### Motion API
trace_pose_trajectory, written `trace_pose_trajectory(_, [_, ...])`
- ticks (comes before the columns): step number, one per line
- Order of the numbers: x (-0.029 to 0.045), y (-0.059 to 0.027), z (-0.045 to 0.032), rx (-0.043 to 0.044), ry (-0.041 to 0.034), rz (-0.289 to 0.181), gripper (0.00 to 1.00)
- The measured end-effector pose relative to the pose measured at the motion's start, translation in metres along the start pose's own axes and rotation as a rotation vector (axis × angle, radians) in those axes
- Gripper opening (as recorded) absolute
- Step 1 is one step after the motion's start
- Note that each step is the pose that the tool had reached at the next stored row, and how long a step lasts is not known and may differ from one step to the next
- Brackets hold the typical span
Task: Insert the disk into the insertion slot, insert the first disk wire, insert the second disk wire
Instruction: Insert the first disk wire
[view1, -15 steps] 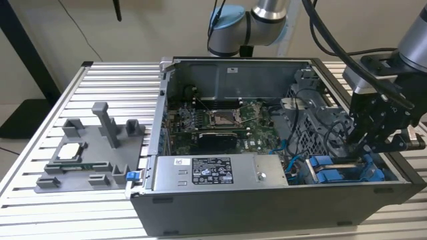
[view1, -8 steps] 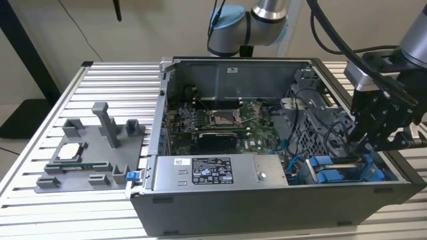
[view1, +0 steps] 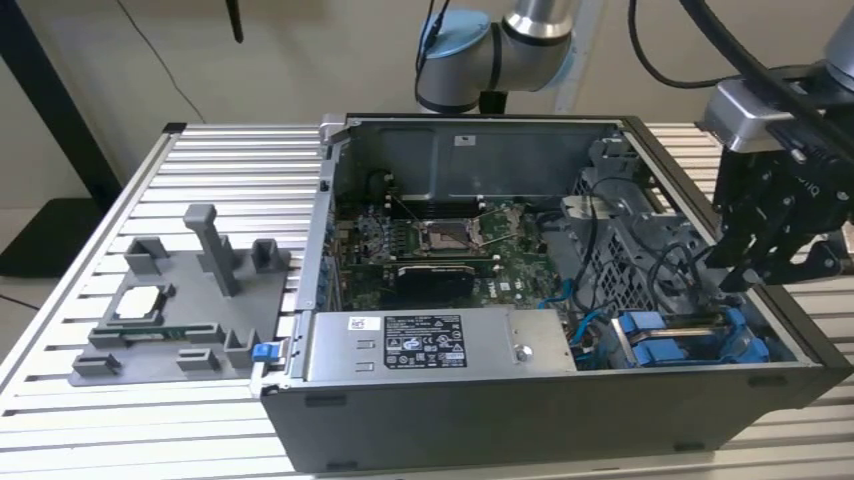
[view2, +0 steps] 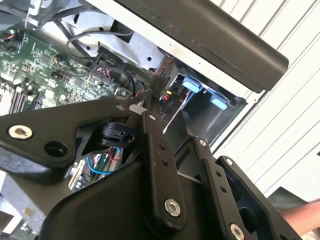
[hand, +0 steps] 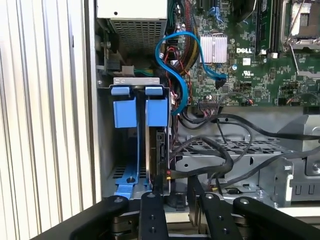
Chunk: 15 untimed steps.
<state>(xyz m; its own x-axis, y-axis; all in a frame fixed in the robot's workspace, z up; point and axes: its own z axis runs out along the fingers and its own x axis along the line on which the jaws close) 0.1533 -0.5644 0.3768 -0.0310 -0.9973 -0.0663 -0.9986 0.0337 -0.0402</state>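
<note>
First wrist view: disk (hand: 161, 150) sits edge-on in the insertion slot (hand: 103, 150), blue carrier (hand: 156, 112) clipped on. Gripper (hand: 175, 181) close by, fingers apart, nothing between. Likely dense, rigid, shock-sensitive; grip by the carrier's edges.

Right above the insertion slot (hand: 127, 150) I saw open air. Beside the slot, black cables (hand: 220, 152) and a looping blue cable (hand: 183, 87) got in my way.

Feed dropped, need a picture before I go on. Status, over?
Gripper open, empty, close to the disk. Disk in slot. Blue cable, black cables crowd alongside.
</note>
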Motion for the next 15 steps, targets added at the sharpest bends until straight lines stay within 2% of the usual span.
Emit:
trace_pose_trajectory(3, [-0.0008,-0.0004,-0.0081,-0.0002,0.0006,0.0,1.0])
trace_pose_trajectory(7, [-0.0046,-0.0025,-0.0084,-0.001,0.0004,0.0,1.0])
trace_pose_trajectory(12, [-0.0103,-0.0126,-0.0077,-0.0143,0.0009,0.001,1.0])
trace_pose_trajectory(15, [-0.0112,-0.018,-0.0116,-0.0293,0.0016,0.002,1.0])
